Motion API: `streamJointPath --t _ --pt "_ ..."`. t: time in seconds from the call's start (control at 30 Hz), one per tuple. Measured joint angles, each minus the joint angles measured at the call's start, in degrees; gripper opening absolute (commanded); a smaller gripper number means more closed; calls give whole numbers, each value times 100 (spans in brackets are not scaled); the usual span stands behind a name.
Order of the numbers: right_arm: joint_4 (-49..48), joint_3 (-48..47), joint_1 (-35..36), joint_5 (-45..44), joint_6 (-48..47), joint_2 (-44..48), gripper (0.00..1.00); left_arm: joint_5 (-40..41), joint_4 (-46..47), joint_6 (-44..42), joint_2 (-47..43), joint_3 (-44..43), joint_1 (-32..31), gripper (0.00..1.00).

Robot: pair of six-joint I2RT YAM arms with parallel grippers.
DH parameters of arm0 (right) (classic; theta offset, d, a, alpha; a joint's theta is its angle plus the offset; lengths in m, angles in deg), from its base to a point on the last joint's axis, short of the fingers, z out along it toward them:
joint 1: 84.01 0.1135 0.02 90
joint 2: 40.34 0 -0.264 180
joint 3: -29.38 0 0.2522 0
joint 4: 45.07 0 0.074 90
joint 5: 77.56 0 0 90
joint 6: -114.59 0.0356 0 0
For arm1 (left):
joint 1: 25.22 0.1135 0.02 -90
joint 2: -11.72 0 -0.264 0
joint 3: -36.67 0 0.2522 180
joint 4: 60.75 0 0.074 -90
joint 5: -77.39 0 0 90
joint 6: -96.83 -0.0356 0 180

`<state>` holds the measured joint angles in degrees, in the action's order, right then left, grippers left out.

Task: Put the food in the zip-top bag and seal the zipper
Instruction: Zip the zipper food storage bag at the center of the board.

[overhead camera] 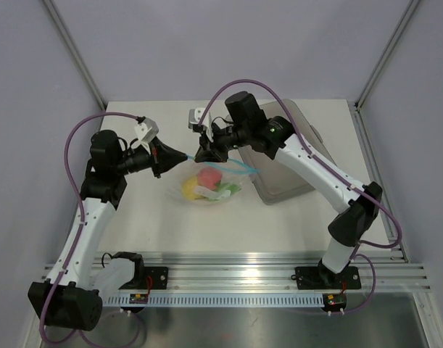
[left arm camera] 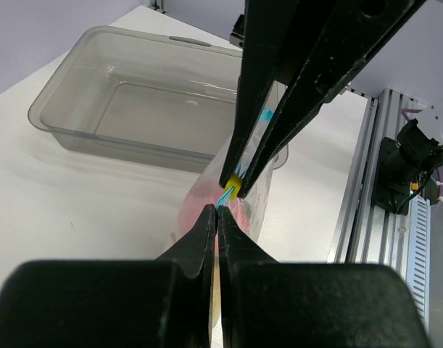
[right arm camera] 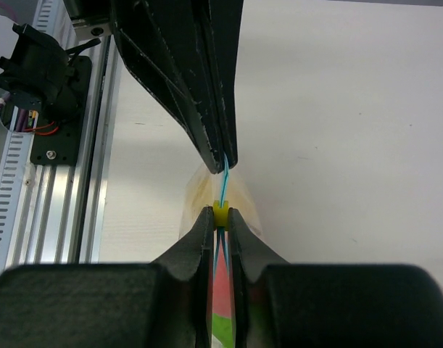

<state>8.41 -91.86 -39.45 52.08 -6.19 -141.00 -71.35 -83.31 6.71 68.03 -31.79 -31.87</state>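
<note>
The zip-top bag (overhead camera: 206, 185) lies in the middle of the table with the food inside: a red-pink piece (overhead camera: 209, 177), a yellow one (overhead camera: 190, 188) and a green one (overhead camera: 229, 190). The light blue zipper (overhead camera: 236, 167) is lifted along the bag's top edge. My left gripper (overhead camera: 186, 157) is shut on the zipper's end (left arm camera: 226, 196). Right in front of it, my right gripper (overhead camera: 204, 156) is shut on the yellow slider (right arm camera: 221, 213) of the zipper (right arm camera: 224, 181). The two gripper tips nearly touch. Red and green food (right arm camera: 221, 290) shows between the right fingers.
A grey translucent tray (overhead camera: 290, 156) stands to the right of the bag, close behind the right arm; it also fills the upper left of the left wrist view as the tray (left arm camera: 134, 109). An aluminium rail (overhead camera: 265, 279) runs along the near table edge.
</note>
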Motion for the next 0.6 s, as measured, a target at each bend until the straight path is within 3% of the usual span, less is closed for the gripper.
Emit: streamJointPath --t 0.33,0.6 --pt "-203 662 -26 -378 22 437 0 540 181 439 -105 92 179 0" --pt "-450 1969 -363 -632 284 1333 0 1207 249 734 -109 94 411 0"
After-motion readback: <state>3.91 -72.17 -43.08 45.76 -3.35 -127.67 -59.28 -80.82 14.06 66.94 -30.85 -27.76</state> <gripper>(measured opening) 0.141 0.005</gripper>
